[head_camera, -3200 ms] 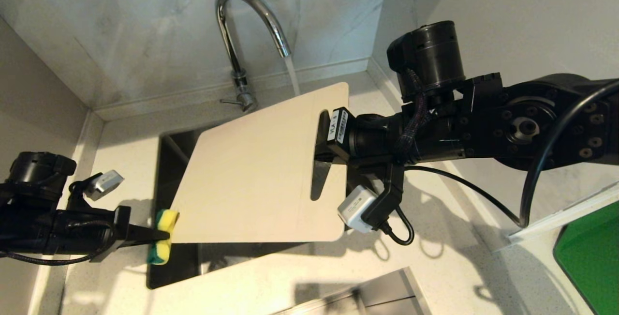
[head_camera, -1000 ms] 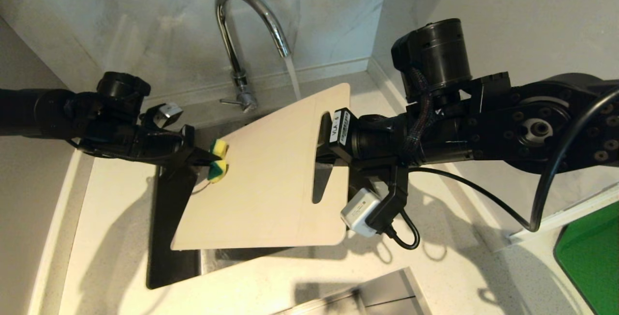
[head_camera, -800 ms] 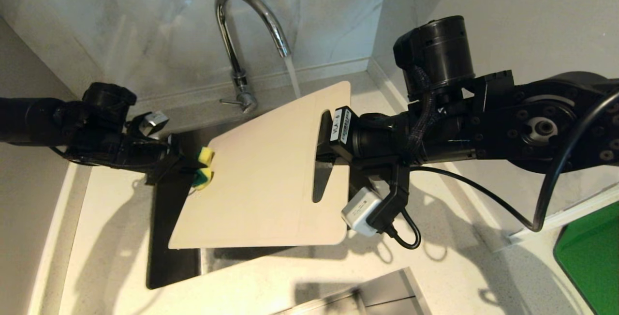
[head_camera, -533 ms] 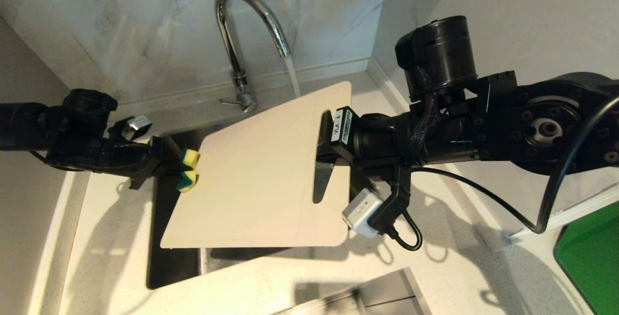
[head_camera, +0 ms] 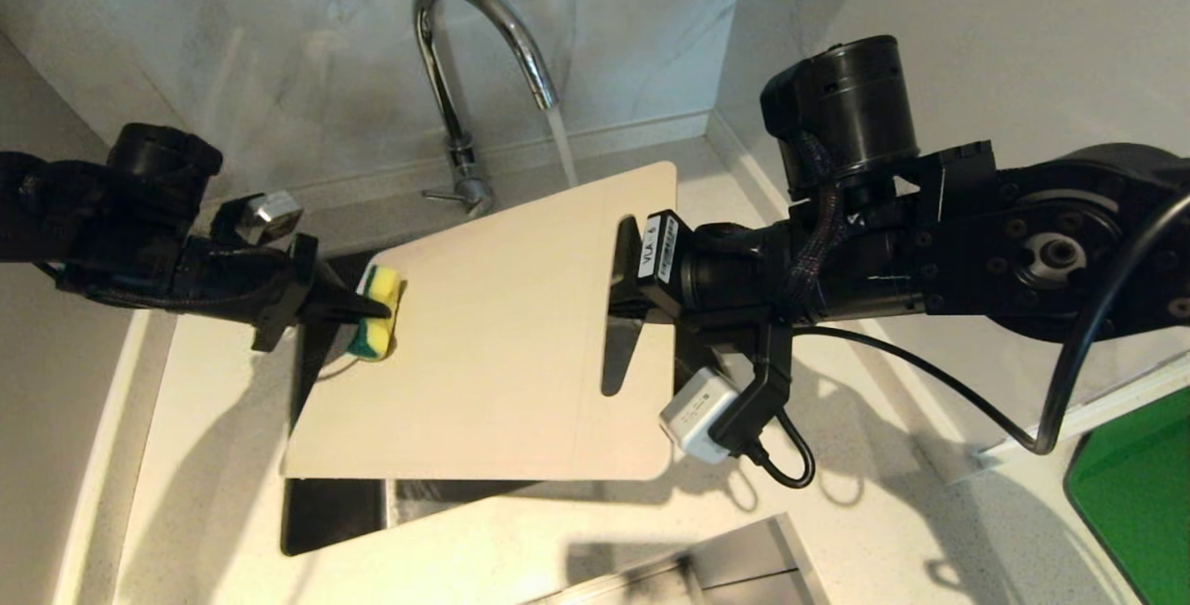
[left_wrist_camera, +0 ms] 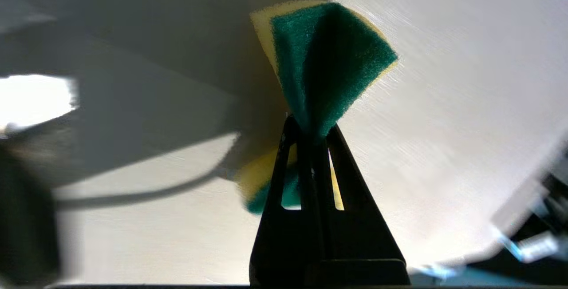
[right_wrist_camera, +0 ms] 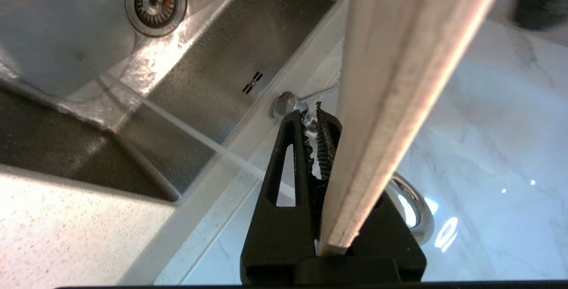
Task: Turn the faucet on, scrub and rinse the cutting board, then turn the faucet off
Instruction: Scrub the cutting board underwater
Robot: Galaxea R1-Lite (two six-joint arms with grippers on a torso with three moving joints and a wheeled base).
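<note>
The left gripper (head_camera: 372,310), pinching a yellow-green sponge (head_camera: 376,325), has swept back onto the cutting board (head_camera: 502,345) at centre-left, so scrubbing continues. The right gripper (head_camera: 625,294) stays clamped on the board's handle edge, above the sink (head_camera: 330,512), while the faucet (head_camera: 465,75) runs.

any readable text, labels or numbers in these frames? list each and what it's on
"VLA" followed by a character I can't read for sure: white sticker on the right gripper's wrist, head view. A barcode sits beside it, too small to read.
Small white camera module under the right arm: no legible marking.
Cutting board, sponge, faucet: no text visible.
Both wrist views: no text.
</note>
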